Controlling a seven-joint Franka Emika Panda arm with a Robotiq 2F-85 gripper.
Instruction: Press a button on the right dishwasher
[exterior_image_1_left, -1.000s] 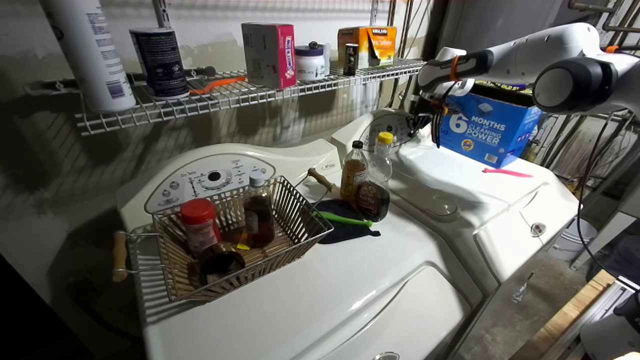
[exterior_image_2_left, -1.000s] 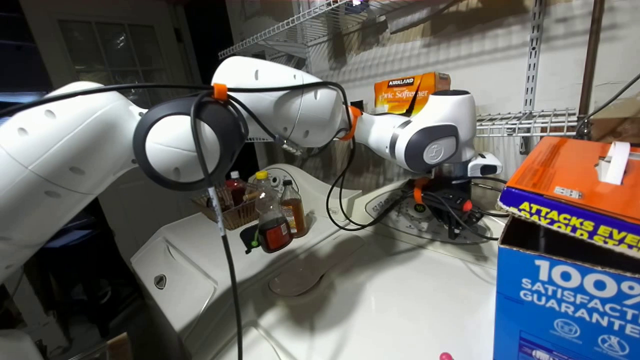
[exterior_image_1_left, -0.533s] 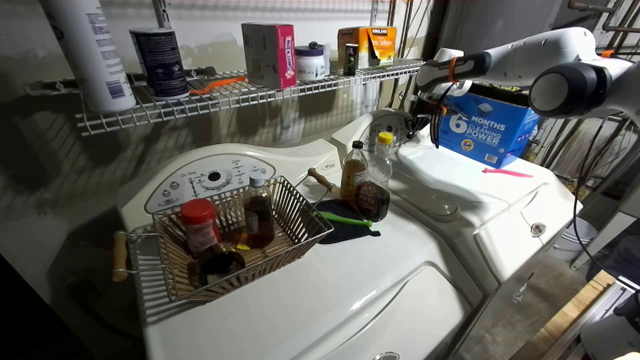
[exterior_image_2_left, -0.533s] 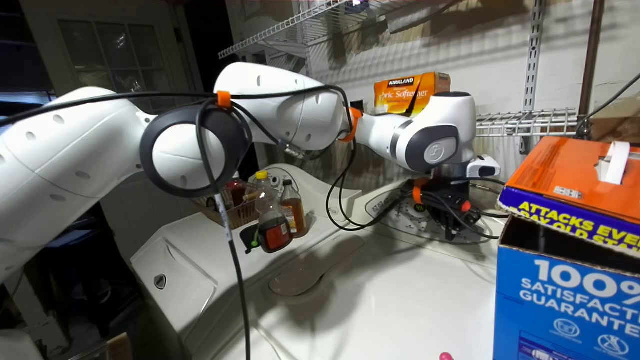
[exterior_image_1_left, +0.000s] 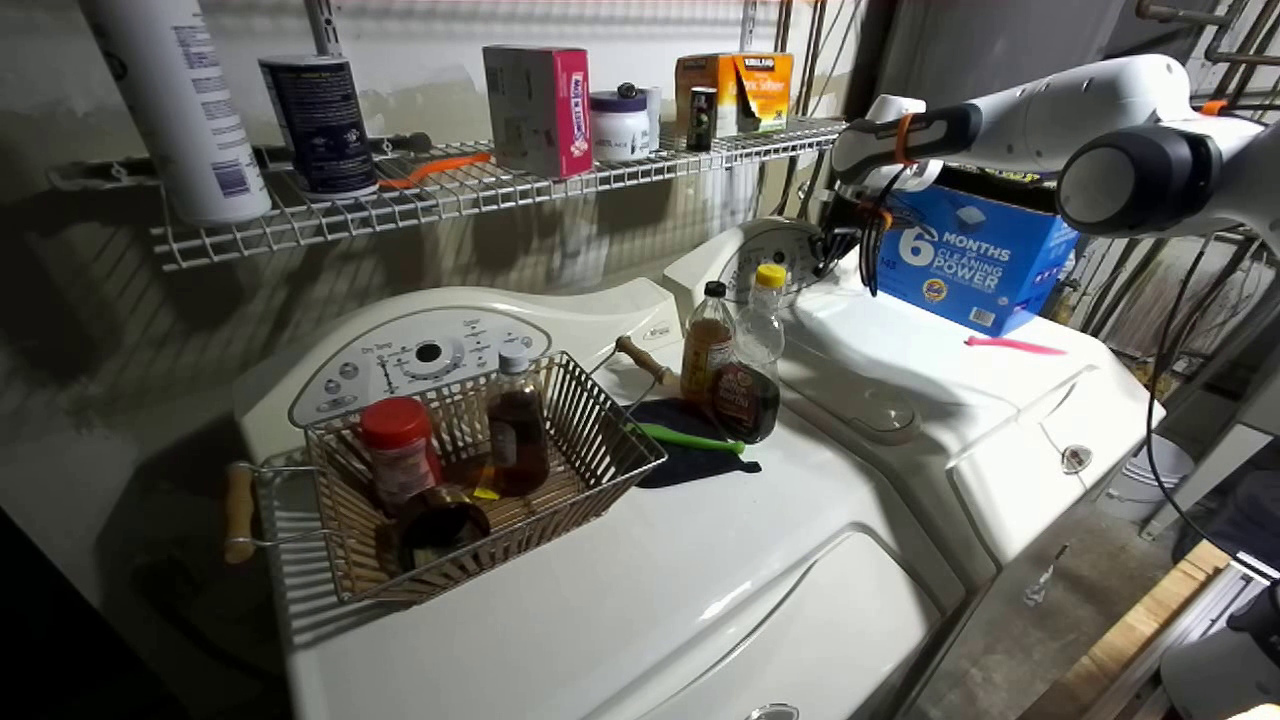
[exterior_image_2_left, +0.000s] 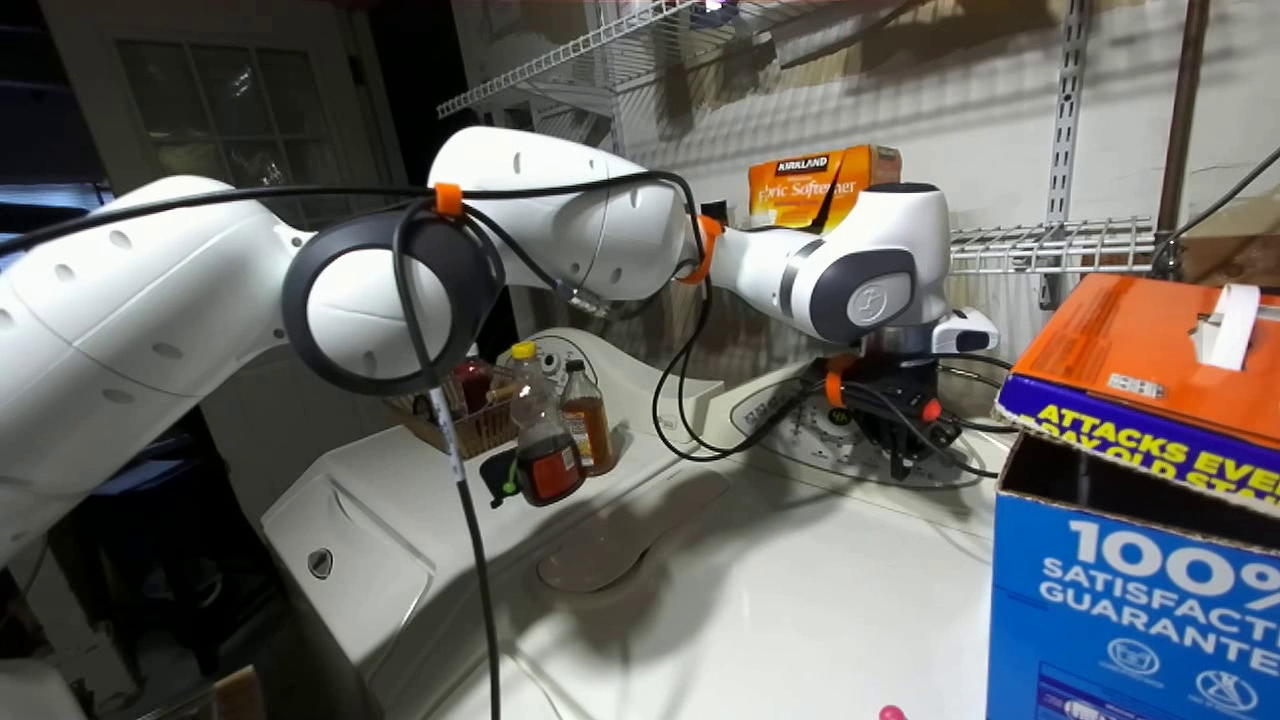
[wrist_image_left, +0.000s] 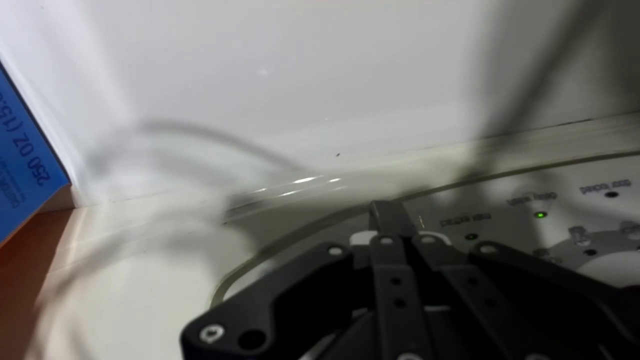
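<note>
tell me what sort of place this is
Likely a home laundry area: one white appliance is marked "Dry Temp", the right appliance "delay wash", and a fabric softener box sits on the wire shelf.

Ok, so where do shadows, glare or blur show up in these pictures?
Wrist view: soft shadows cross the glossy white appliance top, grey lettering on the curved white control panel looks blurred, small glare streaks shine just outside its rim; both exterior views: striped shadows mark the pale wall.

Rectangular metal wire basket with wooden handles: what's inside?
A red-lidded cylindrical jar, a tall white-capped bottle of dark liquid, a brown round-mouthed container, and a small yellow patch I cannot identify. They partly cover the floor of the basket; anything beneath them cannot be seen.
</note>
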